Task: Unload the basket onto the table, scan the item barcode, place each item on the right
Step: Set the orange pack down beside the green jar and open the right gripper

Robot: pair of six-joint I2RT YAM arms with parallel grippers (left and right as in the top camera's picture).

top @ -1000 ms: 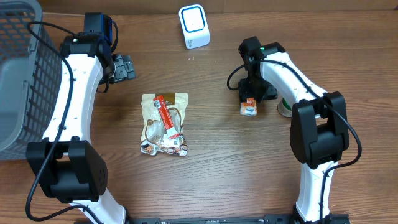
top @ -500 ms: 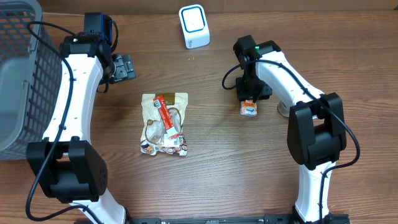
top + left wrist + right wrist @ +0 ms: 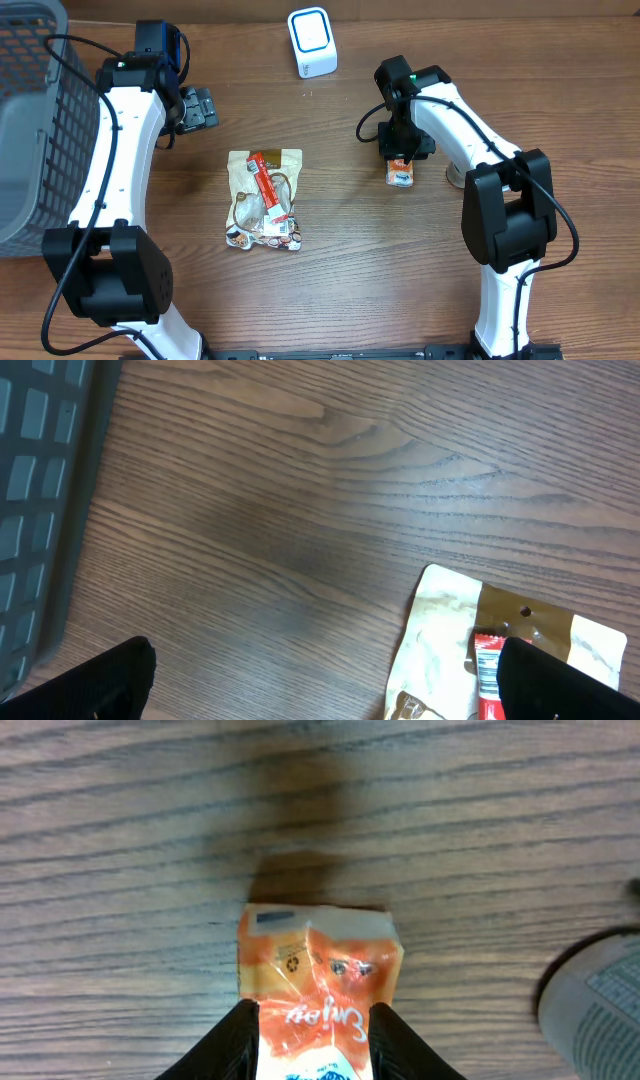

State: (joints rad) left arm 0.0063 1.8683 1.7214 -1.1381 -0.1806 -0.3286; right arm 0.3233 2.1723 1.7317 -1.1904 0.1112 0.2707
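The right gripper point(image 3: 312, 1048) holds its two black fingers just above the small orange-and-white crinkled plastic packet point(image 3: 318, 960), jaws set partway, just to its width. The packet lies flat on the brown wood-grain table point(image 3: 120, 840), right of centre, near a grey roll point(image 3: 600, 1005). The white right arm point(image 3: 455, 115) bends inward, wrist pointing straight down over the packet.

Table point(image 3: 350, 290) is brown with wavy darker wood grain. Packet point(image 3: 315, 985) is orange at the top, going white lower down, with script lettering across it. Pouch point(image 3: 264, 199) is cream and tan with a red strip. Scanner point(image 3: 312, 42) at 12 o'clock is white with a blue ring. Basket point(image 3: 30, 120) at 10 o'clock is grey mesh. Arms point(image 3: 125, 130) are white with black joints.
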